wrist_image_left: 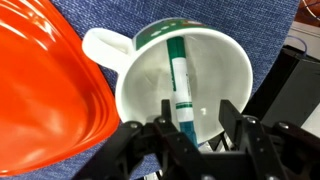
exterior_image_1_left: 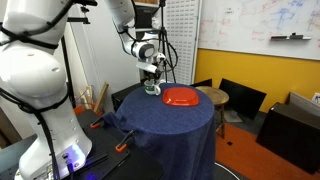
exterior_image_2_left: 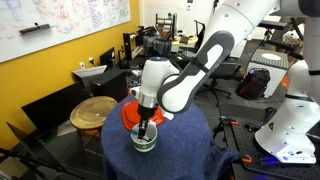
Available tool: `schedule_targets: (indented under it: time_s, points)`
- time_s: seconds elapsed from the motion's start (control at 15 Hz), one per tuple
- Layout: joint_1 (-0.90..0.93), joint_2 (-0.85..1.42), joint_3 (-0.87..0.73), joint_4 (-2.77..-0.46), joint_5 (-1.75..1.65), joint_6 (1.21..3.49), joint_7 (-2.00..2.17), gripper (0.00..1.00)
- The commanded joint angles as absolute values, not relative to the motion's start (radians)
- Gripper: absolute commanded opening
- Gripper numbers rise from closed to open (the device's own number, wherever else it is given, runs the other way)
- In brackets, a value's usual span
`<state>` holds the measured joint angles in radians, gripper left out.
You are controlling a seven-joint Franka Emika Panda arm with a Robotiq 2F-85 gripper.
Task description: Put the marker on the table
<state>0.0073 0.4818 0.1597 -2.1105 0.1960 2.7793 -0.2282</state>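
The marker (wrist_image_left: pixel 180 75), dark teal with a white band, stands leaning inside the white mug (wrist_image_left: pixel 225 60). The mug sits on the navy-draped table (exterior_image_1_left: pixel 170 125), next to an orange plate, and shows in both exterior views (exterior_image_1_left: pixel 152 89) (exterior_image_2_left: pixel 146 141). My gripper (wrist_image_left: pixel 200 112) points down into the mug's mouth with its fingers on either side of the marker's upper end. The marker lies close against one finger and a gap shows to the other. The gripper is open. It also shows in both exterior views (exterior_image_1_left: pixel 151 80) (exterior_image_2_left: pixel 147 127), right above the mug.
An orange plate (exterior_image_1_left: pixel 182 97) (exterior_image_2_left: pixel 129 113) (wrist_image_left: pixel 40 90) lies beside the mug on the table (exterior_image_2_left: pixel 190 145). A smaller round wooden-topped table (exterior_image_1_left: pixel 212 95) (exterior_image_2_left: pixel 92 110) stands beyond it. Black chairs (exterior_image_1_left: pixel 242 98) and a yellow wall are behind.
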Motion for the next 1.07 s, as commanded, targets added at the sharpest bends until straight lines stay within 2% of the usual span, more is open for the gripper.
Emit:
schedule_targets:
  time_s: [0.0,0.4,0.53,0.67,0.8,0.87,0.93,1.0]
  points:
    - [0.005,0.515,0.156,-2.044,0.169,2.732,-0.186,0.54]
    - [0.004,0.555,0.158,-1.985,0.17,2.688,-0.188,0.5]
    - [0.005,0.565,0.155,-1.971,0.169,2.67,-0.187,0.43]
    - [0.006,0.57,0.153,-1.962,0.17,2.657,-0.187,0.18]
    - [0.009,0.573,0.151,-1.958,0.168,2.652,-0.184,0.01]
    - [0.012,0.572,0.148,-1.958,0.166,2.654,-0.181,0.0]
    - [0.014,0.567,0.147,-1.963,0.164,2.655,-0.178,0.05]
    - [0.016,0.56,0.147,-1.97,0.164,2.657,-0.177,0.05]
